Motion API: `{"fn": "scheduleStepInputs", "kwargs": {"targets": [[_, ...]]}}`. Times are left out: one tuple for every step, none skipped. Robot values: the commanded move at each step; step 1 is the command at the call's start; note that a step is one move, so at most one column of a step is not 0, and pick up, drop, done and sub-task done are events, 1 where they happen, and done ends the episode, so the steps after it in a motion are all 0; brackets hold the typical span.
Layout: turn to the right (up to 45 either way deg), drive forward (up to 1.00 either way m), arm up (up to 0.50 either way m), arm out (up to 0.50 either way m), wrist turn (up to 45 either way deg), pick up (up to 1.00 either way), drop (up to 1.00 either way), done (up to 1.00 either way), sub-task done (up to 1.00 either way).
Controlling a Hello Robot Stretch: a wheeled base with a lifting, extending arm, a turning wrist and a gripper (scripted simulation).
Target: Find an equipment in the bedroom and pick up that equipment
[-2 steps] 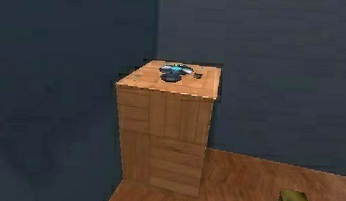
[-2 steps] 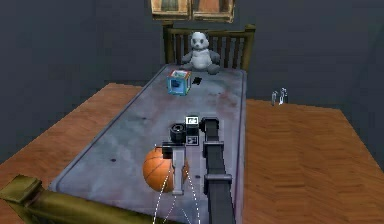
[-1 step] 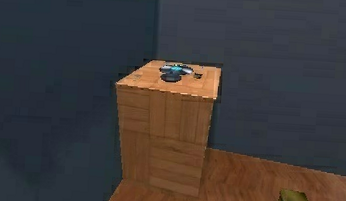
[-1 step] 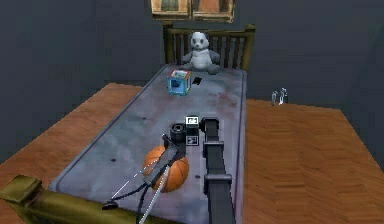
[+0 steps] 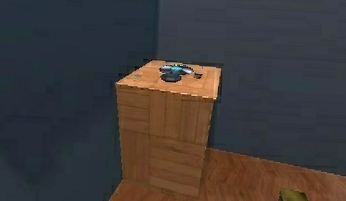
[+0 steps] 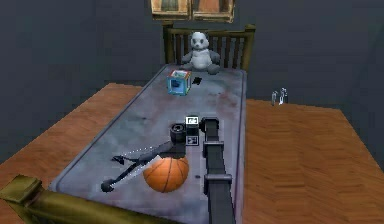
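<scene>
Your hand (image 6: 128,165) shows against the bed (image 6: 225,105), fingers reaching toward 9 o'clock in the arm side view. The fingers are spread open and hold nothing, and the orange ball (image 6: 166,174) lies on the bed right at them. From the fingertips the ball is at about 4 o'clock, close in. It is round, so you have no long axis to line up with. Farther out toward 12 o'clock stand a small box (image 6: 181,82), contents unreadable, and a teddy bear (image 6: 201,50). Ahead, a wooden stand (image 5: 169,138) carries a dark blue object (image 5: 179,73).
</scene>
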Motion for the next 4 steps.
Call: {"fn": "scheduleStepInputs", "kwargs": {"targets": [[0.0,0.0,0.0,0.0,45.0,0.0,0.0,0.0,0.0],[0.0,0.0,0.0,0.0,18.0,0.0,0.0,0.0,0.0],[0.0,0.0,-0.3,0.0,0.0,0.0,0.0,0.0,0.0],[0.0,0.0,0.0,0.0,0.0,1.0,0.0,0.0,0.0]]}}
